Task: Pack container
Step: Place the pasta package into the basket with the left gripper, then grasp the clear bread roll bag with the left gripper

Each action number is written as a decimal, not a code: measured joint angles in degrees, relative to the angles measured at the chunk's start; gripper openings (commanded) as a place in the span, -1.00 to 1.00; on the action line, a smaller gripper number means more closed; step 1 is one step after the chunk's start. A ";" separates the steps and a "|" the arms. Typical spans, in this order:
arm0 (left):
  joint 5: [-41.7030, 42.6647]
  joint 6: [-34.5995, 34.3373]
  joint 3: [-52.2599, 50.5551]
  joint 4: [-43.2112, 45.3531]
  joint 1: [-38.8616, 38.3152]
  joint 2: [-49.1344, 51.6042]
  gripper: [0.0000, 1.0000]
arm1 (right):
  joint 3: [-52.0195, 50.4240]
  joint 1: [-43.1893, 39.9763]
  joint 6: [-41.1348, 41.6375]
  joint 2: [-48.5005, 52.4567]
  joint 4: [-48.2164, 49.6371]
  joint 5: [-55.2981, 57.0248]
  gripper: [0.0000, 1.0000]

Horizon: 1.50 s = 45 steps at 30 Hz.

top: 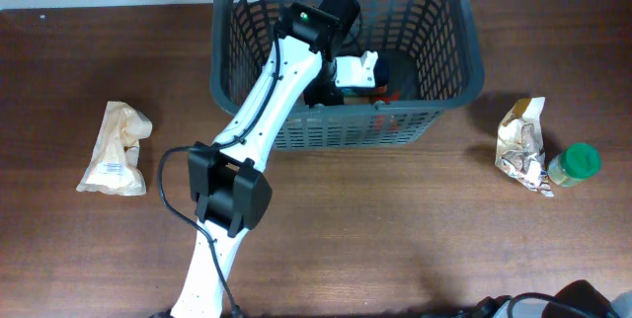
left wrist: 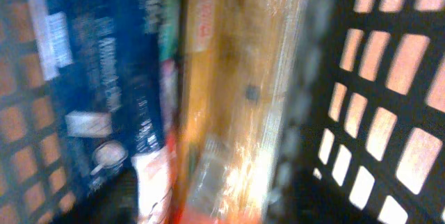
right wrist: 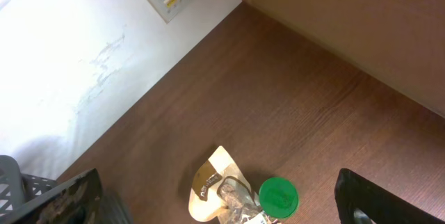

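The dark grey slotted basket (top: 472, 49) stands at the back middle of the table. My left arm reaches down into it, and the left gripper (top: 354, 71) is low inside, over packed goods. The left wrist view is blurred. It shows a dark blue packet (left wrist: 104, 78) and an orange-yellow packet (left wrist: 236, 92) lying against the basket's lattice wall (left wrist: 327, 113). The fingers cannot be made out there. My right gripper (right wrist: 219, 209) is open and empty, high above the table to the right of the basket.
A tan paper bag (top: 117, 148) lies on the table at the left. A cream and brown pouch (top: 521, 143) and a green-lidded jar (top: 575, 164) stand right of the basket. Both also show in the right wrist view: the pouch (right wrist: 214, 181) and the jar (right wrist: 278, 196).
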 measured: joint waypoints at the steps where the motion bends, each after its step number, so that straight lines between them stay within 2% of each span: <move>1: -0.37 -1.31 0.55 0.00 0.13 -0.24 0.57 | 0.00 0.00 0.04 0.00 0.00 0.00 0.98; 6: -1.20 -10.86 2.91 1.97 2.45 -8.11 0.57 | 0.00 0.00 -0.02 0.00 0.02 0.00 0.98; 10: -1.20 -18.03 3.87 3.02 8.52 -19.02 0.58 | 0.00 0.00 -0.02 0.00 0.02 0.00 0.98; 13: -1.20 -24.55 5.31 4.11 18.62 -28.46 0.58 | 0.00 0.00 0.00 0.00 0.00 0.00 0.98; 18: 2.45 -30.56 5.97 4.02 39.41 -33.97 0.58 | 0.00 0.00 -0.02 0.00 0.00 0.00 0.98; 23: 3.58 -32.81 -5.92 4.55 52.92 -33.24 0.64 | 0.00 0.00 -0.02 0.00 0.00 0.00 0.98; 27: 4.22 -33.29 -23.32 10.78 60.28 -31.39 0.67 | 0.00 0.00 -0.02 0.00 0.04 0.00 0.98; 32: 5.51 -32.33 -36.37 18.73 61.55 -23.80 0.72 | 0.00 0.00 0.00 0.02 0.02 0.00 0.98; 39: 6.51 -31.30 -37.38 23.85 61.35 -11.34 0.72 | 0.00 0.00 0.00 0.00 0.00 0.00 0.98; 45: 8.66 -31.26 -37.35 25.73 61.20 -6.95 0.64 | 0.00 0.00 0.00 0.02 0.00 0.00 0.98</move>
